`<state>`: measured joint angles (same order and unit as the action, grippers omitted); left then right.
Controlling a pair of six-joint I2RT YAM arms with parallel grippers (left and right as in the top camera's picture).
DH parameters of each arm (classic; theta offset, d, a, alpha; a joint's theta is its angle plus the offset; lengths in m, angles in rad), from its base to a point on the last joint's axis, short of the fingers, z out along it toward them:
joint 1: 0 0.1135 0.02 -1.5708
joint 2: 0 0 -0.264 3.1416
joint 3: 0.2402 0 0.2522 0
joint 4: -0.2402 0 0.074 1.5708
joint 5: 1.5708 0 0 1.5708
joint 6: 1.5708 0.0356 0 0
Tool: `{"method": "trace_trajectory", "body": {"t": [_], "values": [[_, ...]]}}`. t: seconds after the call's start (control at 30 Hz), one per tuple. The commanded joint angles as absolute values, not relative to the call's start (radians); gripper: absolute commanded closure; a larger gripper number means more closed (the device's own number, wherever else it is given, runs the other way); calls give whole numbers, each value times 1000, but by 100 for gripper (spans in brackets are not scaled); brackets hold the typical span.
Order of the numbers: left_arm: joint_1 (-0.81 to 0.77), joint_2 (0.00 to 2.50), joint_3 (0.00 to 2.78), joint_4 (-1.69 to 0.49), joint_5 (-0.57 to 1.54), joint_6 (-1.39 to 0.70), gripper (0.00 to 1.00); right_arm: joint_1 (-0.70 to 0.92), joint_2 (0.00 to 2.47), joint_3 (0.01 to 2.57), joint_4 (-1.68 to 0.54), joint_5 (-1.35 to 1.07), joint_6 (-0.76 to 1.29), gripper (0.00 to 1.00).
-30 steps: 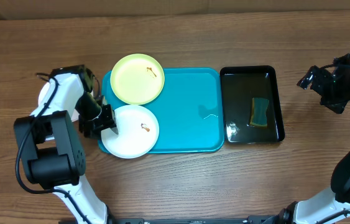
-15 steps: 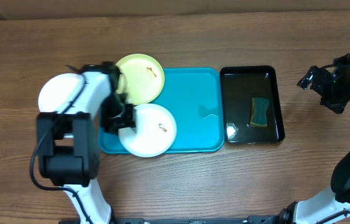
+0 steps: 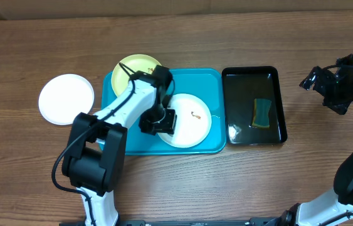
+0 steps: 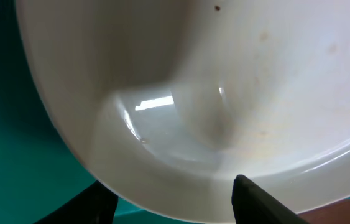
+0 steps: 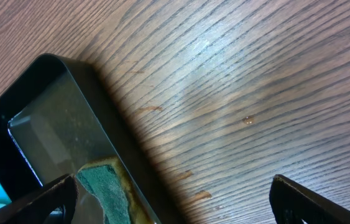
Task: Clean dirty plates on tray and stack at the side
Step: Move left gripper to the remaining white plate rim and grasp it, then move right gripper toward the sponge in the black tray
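A white plate [image 3: 192, 118] with a small brown smear lies on the turquoise tray [image 3: 192, 78], right of its middle. My left gripper [image 3: 158, 120] is part open at that plate's left rim. In the left wrist view the plate [image 4: 224, 93] fills the frame, its rim between my fingers [image 4: 175, 193], over the tray [image 4: 7, 137]. A pale yellow-green plate [image 3: 132, 70] sits at the tray's back left corner, partly hidden by my left arm. A second white plate [image 3: 66, 99] lies on the table left of the tray. My right gripper [image 3: 317, 81] is open and empty, with wide-spread fingers [image 5: 175, 186].
A glossy black tray [image 3: 254, 105] stands right of the turquoise tray and holds water and a green sponge [image 3: 262, 113]; both show in the right wrist view, tray [image 5: 56, 118] and sponge [image 5: 103, 183]. Bare wooden table [image 3: 226, 182] surrounds everything.
My left gripper has moved right along the tray, pushing the smeared white plate from the left edge to right of the middle. The white plate on the table became uncovered. The right arm has not moved.
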<state>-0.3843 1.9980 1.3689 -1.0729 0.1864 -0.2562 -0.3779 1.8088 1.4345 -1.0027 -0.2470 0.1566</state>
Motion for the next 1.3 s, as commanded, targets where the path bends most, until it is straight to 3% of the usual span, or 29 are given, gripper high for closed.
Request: {"method": "trace_trajectory", "body": {"t": [0.0,0.27,0.6,0.77,1.0,1.13,1.27], "values": [[-382,1972,1362,-1073,153,-305,41,-377,1782,1461,-997,-244,157,0],[-381,1973,1362,-1047,63,-360,41,-377,1782,1461,-997,-244,157,0],[-381,1973,1362,-983,49,-384,56,-377,1782,1461,-997,-244,157,0],[-380,1973,1362,-982,-38,-421,70,-377,1782,1461,-997,-244,157,0],[-379,1973,1362,-965,-97,-474,79,-377,1782,1461,-966,-257,162,0],[-371,1973,1362,-953,-112,-508,95,-377,1782,1461,-948,-434,162,0],[-361,1973,1362,-952,-115,-527,96,-377,1782,1461,-1002,-669,162,0]]}}
